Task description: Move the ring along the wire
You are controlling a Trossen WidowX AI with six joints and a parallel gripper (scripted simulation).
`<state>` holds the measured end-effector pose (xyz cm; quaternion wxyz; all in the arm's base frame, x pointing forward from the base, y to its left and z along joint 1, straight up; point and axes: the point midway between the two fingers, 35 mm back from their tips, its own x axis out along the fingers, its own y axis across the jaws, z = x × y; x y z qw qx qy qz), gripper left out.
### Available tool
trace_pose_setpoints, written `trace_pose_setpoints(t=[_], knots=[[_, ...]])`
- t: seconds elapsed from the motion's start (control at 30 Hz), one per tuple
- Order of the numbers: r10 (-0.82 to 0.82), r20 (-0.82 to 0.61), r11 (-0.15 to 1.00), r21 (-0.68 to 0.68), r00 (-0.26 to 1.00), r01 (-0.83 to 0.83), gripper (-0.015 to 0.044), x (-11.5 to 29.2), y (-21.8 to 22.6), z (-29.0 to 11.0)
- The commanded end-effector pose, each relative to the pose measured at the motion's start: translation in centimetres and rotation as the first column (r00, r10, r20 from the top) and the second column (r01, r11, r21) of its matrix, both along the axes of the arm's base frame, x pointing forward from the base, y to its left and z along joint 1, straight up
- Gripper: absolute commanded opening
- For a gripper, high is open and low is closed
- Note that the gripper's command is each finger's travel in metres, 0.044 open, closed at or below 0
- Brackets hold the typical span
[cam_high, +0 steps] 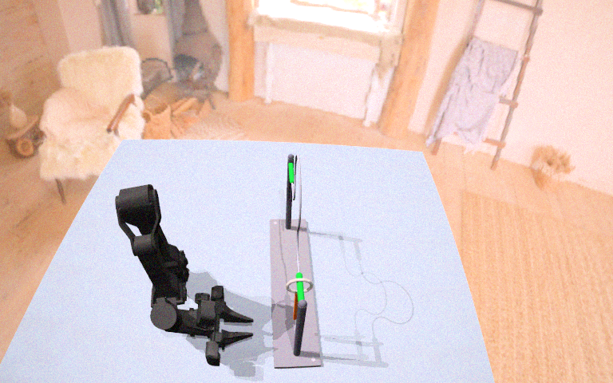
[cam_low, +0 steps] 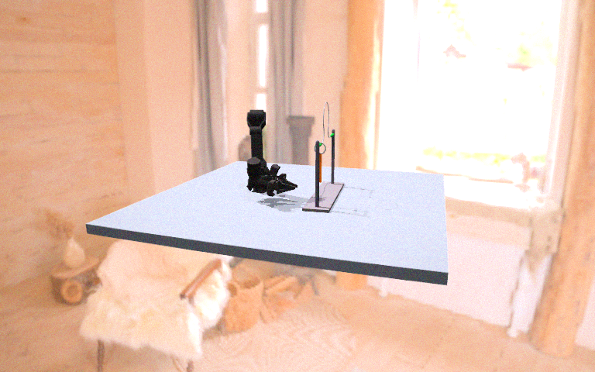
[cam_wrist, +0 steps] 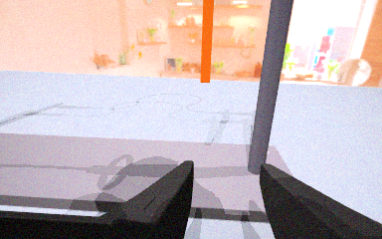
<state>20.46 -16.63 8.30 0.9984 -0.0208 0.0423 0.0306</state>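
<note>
The pale ring (cam_high: 287,286) (cam_low: 325,148) hangs around the near green part (cam_high: 299,286) of the wire, beside the near post (cam_high: 300,329) (cam_low: 317,175) (cam_wrist: 271,85). Its orange handle (cam_high: 294,308) (cam_low: 320,168) (cam_wrist: 207,45) hangs straight down. The far green part (cam_high: 291,173) (cam_low: 331,135) is by the far post (cam_high: 288,203) (cam_low: 332,159). The thin grey wire (cam_high: 298,213) loops between them. My gripper (cam_high: 253,328) (cam_wrist: 226,170) is open and empty, low over the table, short of the base plate. In the wrist view the handle is above and beyond the fingertips; the ring is out of that view.
The flat grey-pink base plate (cam_high: 283,351) (cam_low: 312,209) (cam_wrist: 19,149) carries both posts and lies on the pale blue table (cam_high: 371,189) (cam_low: 199,221). In the wrist view the near post stands just beyond the right finger. Shadows of the arm and wire fall across plate and table.
</note>
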Motion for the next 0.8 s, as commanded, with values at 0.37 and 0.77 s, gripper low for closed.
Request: trace_pose_setpoints(t=[0.37,0.77], knots=[[0.020,-0.005,1.000,0.024,1.000,-0.020,0.0160,4.2,1.0,3.2],[0.020,0.004,0.999,0.026,1.000,-0.020,0.0160,5.7,1.5,4.5]])
